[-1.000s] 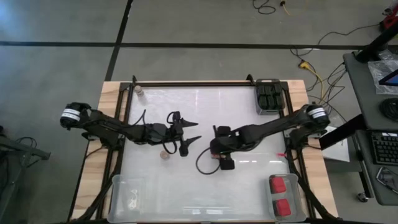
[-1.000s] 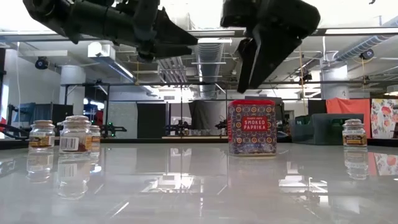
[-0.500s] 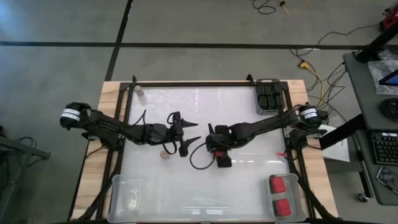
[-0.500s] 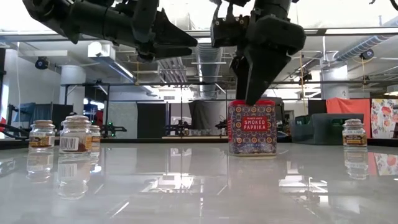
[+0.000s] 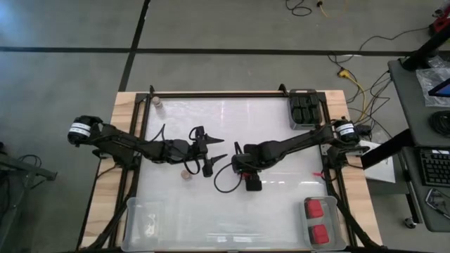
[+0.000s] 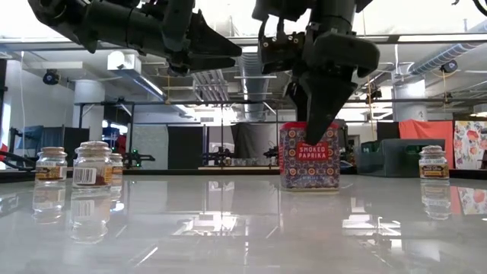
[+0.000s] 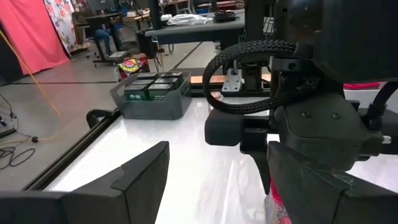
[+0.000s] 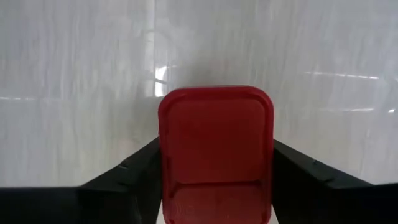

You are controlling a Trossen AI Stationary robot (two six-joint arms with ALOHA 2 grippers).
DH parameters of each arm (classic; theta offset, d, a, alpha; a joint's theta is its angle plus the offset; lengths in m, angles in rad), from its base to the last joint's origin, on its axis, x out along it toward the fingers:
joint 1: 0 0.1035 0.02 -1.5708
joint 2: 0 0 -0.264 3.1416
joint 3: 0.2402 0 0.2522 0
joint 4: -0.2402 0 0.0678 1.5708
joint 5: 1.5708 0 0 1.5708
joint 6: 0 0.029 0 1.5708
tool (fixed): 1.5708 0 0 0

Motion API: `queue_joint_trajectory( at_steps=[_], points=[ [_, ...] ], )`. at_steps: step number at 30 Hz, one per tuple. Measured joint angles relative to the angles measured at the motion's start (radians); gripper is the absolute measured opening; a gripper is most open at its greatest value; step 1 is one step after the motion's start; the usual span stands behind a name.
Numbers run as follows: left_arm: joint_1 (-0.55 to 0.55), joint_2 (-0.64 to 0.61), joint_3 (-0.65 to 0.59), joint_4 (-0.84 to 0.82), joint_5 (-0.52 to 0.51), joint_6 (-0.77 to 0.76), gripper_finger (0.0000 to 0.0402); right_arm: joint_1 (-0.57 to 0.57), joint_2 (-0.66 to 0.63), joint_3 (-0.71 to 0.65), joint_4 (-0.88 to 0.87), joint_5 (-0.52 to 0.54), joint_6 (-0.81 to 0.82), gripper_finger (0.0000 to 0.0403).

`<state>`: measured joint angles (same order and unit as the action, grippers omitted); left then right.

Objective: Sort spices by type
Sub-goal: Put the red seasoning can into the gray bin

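Low view: fingers (image 6: 320,129) straddle paprika tin (image 6: 309,165).

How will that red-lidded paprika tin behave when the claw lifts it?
The paprika tin looks rigid, so it probably won't buckle between the right gripper's fingers. Its flat sides likely resist rolling. Its glossy surface may slip a little.

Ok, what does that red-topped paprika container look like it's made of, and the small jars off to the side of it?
The paprika tin looks like printed metal with a glossy red lid: rounded corners, pattern printed straight on the wall, a soft sheen on top. It could be plastic. The small jars look like clear glass with paper labels: you can see through them, and their tan lids look matte.
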<state>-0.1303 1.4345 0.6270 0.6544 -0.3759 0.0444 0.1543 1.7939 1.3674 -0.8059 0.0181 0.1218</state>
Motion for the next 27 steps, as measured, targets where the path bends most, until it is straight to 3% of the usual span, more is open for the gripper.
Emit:
queue_joint_trajectory(
  at_steps=[4, 7, 13, 21, 27],
  points=[
    [0.0, 0.0, 0.0, -0.006, 0.0, 0.0, 0.0256, 0.0, -0.008, 0.001, -0.007, -0.003, 0.033, 0.0212],
    [0.0, 0.0, -0.001, -0.018, -0.001, 0.007, 0.0256, 0.01, -0.019, 0.026, -0.043, -0.062, 0.076, 0.022],
    [0.0, 0.0, -0.001, -0.025, -0.054, 0.074, 0.0256, 0.107, -0.058, 0.108, -0.157, -0.103, 0.225, 0.0221],
    [0.032, 0.001, 0.047, -0.001, -0.061, 0.21, 0.0256, 0.257, -0.112, 0.171, -0.37, -0.097, 0.625, 0.0212],
    [0.052, 0.017, 0.088, -0.002, -0.061, 0.228, 0.0256, 0.402, -0.137, 0.169, -0.44, -0.097, 0.932, 0.0228]
  ],
)
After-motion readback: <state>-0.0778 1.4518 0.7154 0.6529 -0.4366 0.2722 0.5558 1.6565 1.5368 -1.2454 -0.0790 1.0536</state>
